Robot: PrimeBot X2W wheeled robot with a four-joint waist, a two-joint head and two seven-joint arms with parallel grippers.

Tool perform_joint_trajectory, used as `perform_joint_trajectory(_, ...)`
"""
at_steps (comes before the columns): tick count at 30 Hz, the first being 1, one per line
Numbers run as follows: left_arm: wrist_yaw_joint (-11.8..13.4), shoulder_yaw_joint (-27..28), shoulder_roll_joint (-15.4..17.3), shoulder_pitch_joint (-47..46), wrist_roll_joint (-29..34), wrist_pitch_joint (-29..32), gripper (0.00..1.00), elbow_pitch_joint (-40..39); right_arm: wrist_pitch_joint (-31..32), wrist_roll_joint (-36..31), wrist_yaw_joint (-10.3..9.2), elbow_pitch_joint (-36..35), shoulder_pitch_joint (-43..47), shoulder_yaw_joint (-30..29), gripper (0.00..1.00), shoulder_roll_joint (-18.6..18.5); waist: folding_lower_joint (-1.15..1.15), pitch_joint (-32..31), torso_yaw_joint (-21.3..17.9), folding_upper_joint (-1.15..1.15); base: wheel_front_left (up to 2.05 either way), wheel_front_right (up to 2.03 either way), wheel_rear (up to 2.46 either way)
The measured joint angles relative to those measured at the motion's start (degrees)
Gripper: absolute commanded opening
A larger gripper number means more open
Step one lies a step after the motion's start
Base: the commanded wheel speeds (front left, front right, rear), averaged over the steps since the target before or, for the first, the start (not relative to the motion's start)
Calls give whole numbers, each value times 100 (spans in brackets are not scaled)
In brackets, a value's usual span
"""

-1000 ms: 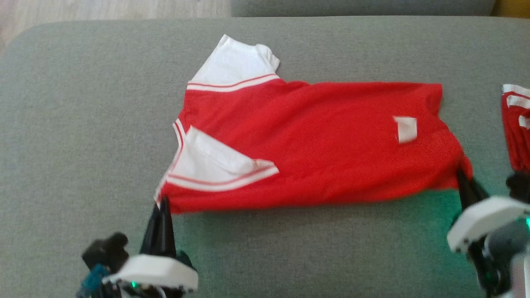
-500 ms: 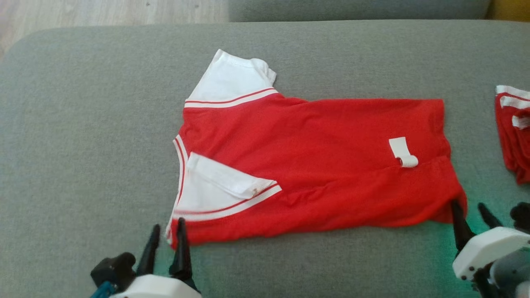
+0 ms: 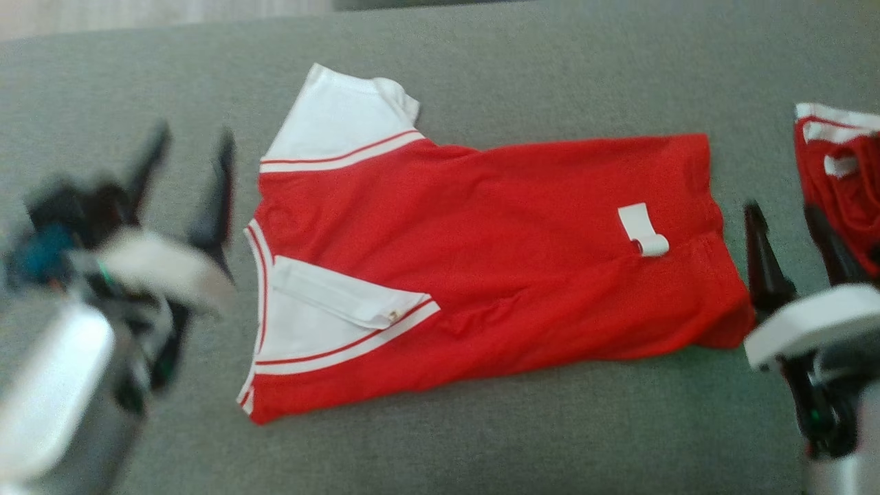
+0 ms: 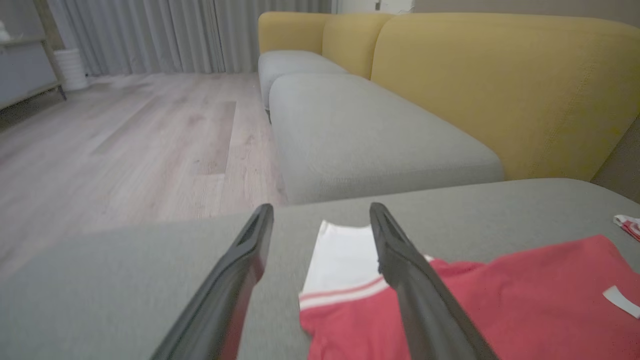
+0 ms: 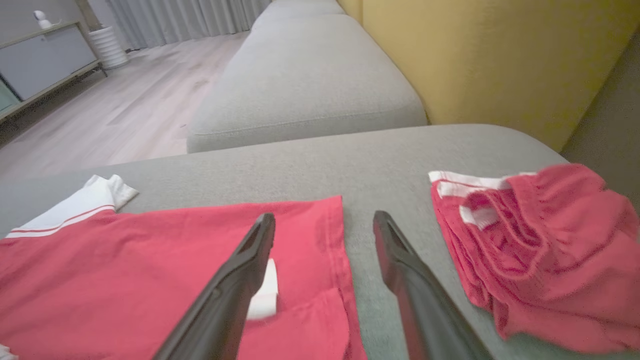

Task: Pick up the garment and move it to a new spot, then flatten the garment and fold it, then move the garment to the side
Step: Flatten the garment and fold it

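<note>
While both arms hang at our near side, we see each end effector spread wide and holding nothing. The left end effector (image 3: 192, 137), blurred in the head view, stands just beside the neckline end of the red garment (image 3: 481, 261). The right end effector (image 3: 782, 210) stands just beside the hem end.

The garment lies on the grey sofa cushion (image 3: 481, 440), long side toward us. Its near edge is rumpled, and the near white sleeve (image 3: 330, 323) is turned in over the red body. A white label (image 3: 643, 230) curls up near the hem. Farther back the other white sleeve (image 3: 337, 117) sticks out past the body.

We judge the flattening done and the folding begun. If we fold further now, the creases along the near edge would be shut inside. The cloth looks thin, so a pinch at a corner could catch only the top layer. The layers would then slide apart on the lift.

A second risk sits at our right. The right end effector stands between the hem and a bunched second red garment (image 3: 839, 185). A reach drifting outward could snag that one instead. On the left, one finger crosses the far sleeve in the wrist view, and we cannot tell whether it touches.

Beyond lie another grey seat (image 4: 360, 140), the yellow backrest (image 4: 500, 90) and the wooden floor (image 4: 125, 140).
</note>
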Motion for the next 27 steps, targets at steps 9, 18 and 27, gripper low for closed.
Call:
perform_joint_trajectory(9,-850,-227,343,-2039,-71,1403,100,1049,23,-5,0,12,-973,860,100,-164,0,501,-461,0,0,0,0)
perform_joint_trajectory(18,-1073,-310,527,-2706,-132,2170,100,2237,5,9,0,111,-1697,1484,100,-175,1,1234,-1033,0,0,0,0)
perform_joint_trajectory(27,-1139,-302,604,-2965,-137,2256,100,2697,-147,77,0,90,-1903,1714,100,-190,1,1796,-1465,0,0,0,0)
